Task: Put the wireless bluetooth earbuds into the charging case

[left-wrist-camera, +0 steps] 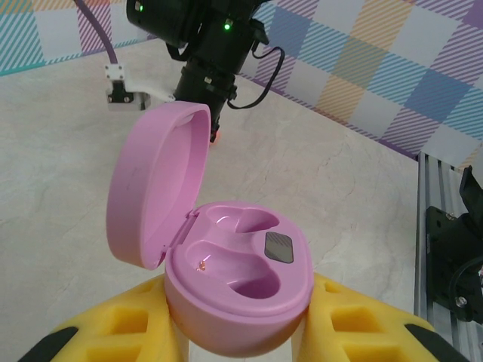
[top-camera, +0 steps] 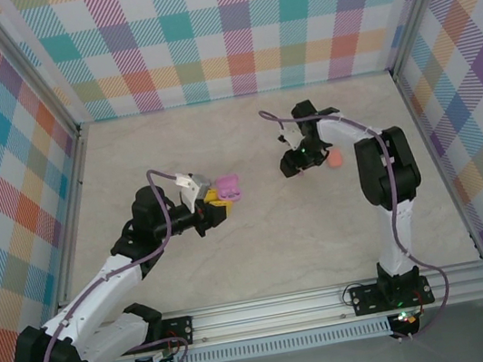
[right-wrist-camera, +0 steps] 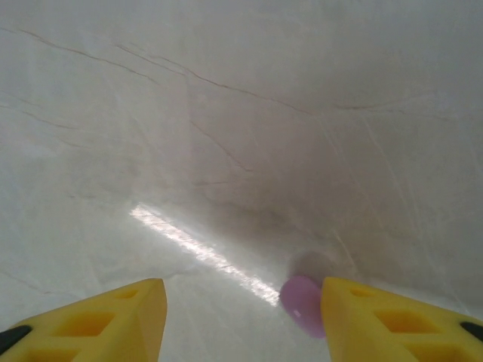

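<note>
While the left gripper [left-wrist-camera: 240, 335] clamps the glossy, rounded lilac charging case [left-wrist-camera: 234, 283], lid hinged upright, the right gripper [right-wrist-camera: 241, 317] hangs over the marbled tabletop [right-wrist-camera: 226, 113], jaws parted, a smooth lilac earbud [right-wrist-camera: 302, 303] touching one yellow finger [right-wrist-camera: 389, 317].

Bright, even light; a glare streak crosses the counter [right-wrist-camera: 226, 113] in the hazy right wrist view; shadows are soft.

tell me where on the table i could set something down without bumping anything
Widest bare tabletop lies between the two arms, up to the front rail; the strip under the back wall is free too. Crowded mid-table: left gripper holding the open lilac case, right gripper, orange piece.
</note>
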`<state>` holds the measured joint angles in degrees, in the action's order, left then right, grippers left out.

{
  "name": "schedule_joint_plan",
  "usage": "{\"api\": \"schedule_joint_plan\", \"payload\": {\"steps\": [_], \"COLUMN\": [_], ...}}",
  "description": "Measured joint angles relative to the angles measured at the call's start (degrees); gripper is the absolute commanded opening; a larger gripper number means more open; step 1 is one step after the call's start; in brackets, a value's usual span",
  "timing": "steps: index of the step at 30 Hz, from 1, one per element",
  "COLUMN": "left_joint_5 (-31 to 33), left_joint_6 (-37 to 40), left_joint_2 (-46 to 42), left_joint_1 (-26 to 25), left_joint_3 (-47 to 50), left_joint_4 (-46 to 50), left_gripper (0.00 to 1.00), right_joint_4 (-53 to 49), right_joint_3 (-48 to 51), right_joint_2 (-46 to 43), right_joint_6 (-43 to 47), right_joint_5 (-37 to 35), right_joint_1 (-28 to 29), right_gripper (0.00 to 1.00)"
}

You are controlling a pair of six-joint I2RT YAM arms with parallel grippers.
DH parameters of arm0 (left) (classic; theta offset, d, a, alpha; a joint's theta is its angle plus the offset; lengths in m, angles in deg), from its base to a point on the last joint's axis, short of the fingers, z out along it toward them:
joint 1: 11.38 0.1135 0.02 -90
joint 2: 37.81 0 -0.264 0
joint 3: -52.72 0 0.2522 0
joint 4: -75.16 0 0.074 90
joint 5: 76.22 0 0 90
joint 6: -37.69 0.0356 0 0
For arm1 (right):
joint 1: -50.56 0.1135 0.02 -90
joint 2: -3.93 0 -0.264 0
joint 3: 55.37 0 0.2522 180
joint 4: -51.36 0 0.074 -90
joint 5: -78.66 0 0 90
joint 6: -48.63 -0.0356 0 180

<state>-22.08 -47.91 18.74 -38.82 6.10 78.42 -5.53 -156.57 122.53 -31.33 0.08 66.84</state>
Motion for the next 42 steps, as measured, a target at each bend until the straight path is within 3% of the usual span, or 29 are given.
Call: {"api": "schedule_joint_plan", "payload": {"steps": [17, 29, 42], "left_joint_5": [0.00, -0.02, -0.04], "left_joint_6": [0.57, 1.01, 1.25], "left_joint_2": [-0.07, -0.04, -0.07], "left_joint_1": [0.00, 0.00, 0.00], "left_joint_3": [0.00, 0.00, 0.00], "left_joint_4": [0.33, 0.37, 1.49], "left_gripper": [0.22, 0.22, 0.22], "right_joint_4": [-2.32, -5.90, -5.79], "right_joint_3": [-0.85, -1.18, -5.53], "right_joint_2": [0.92, 0.11, -0.26], "right_joint_6": [-0.55, -8.41, -8.11], "right_joint_5": [2.14, 4.70, -1.88], "right_joint_1": [-1.31, -1.31, -2.78], "right_gripper": [0.58, 0.56, 0.28]}}
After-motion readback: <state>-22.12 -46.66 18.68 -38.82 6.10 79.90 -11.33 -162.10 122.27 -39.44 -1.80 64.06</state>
